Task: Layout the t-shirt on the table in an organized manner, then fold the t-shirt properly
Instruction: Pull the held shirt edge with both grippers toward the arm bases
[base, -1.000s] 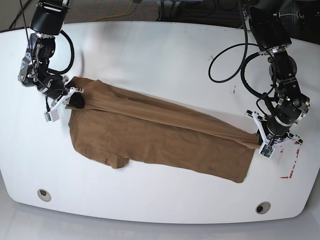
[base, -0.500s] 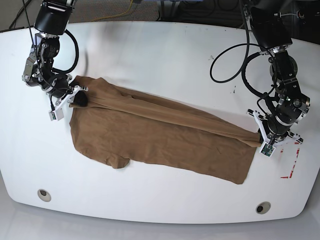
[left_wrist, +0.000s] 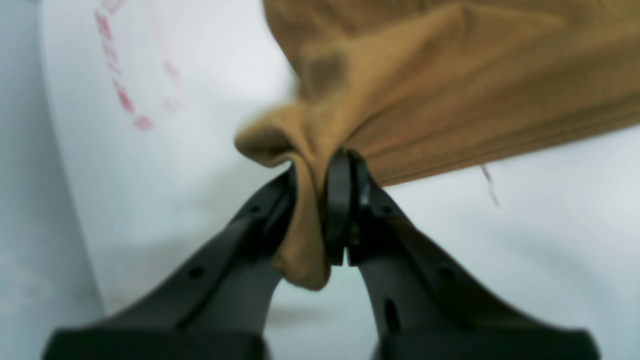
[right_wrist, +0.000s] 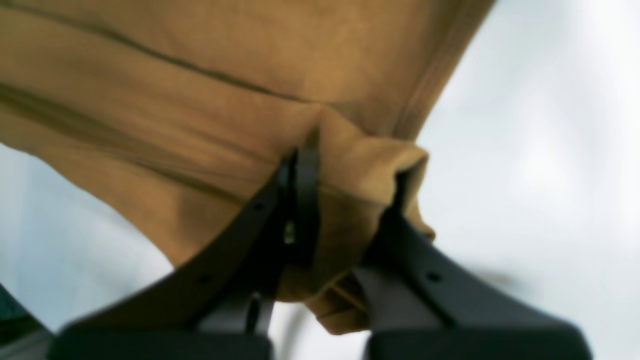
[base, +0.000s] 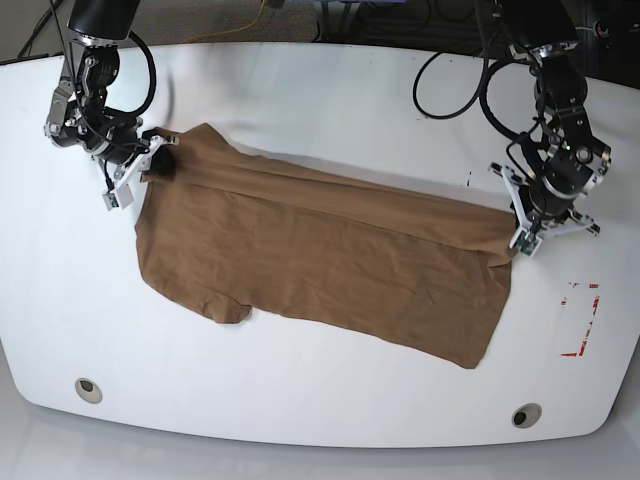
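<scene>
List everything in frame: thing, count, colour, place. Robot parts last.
t-shirt: 1, tan-brown, spread across the table's middle, held at both ends
table: 1, glossy white, fills the base view
holes: 2, grey, round, near the front edge, one toward each corner
red marks: 1 dashed outline, red, on the table near the left arm
cables: black, looping off both arms
left claw: 1, black fingers, on the base view's right, shut on the t-shirt's end
right claw: 1, black fingers, on the base view's left, shut on the t-shirt's other end
</scene>
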